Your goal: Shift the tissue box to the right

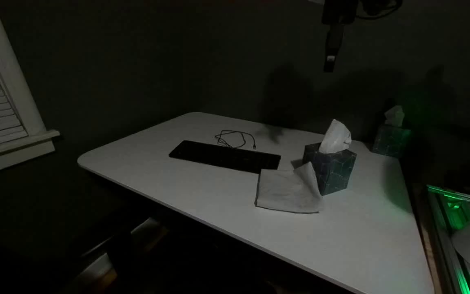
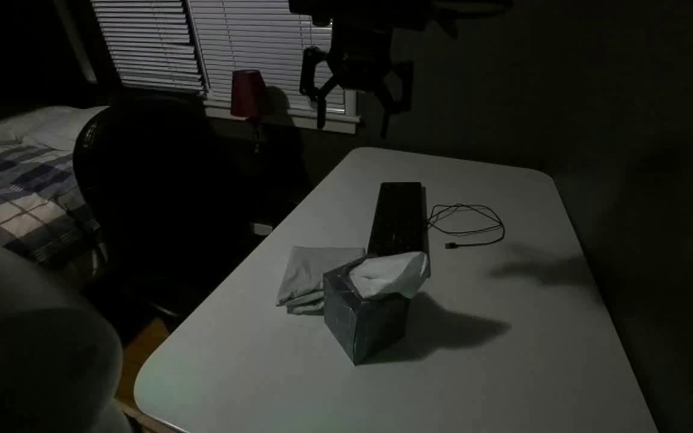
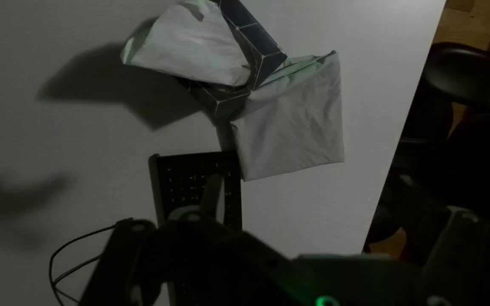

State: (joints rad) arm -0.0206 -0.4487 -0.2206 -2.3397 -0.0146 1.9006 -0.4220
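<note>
A black keyboard (image 2: pixel 399 216) and looped cable (image 2: pixel 468 233) are lying on the white table (image 1: pixel 194 188), a folded grey cloth (image 1: pixel 286 190) resting nearby. A red-shaded lamp (image 2: pixel 248 93) is standing before slatted blinds (image 2: pixel 262 36).

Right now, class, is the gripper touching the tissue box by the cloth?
Apart. An exterior view shows the gripper hanging above the tissue box, with dark wall visible between them.

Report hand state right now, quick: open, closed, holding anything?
Hand: open, holding nothing; the tissue box stands on the table, out of its grasp.
</note>
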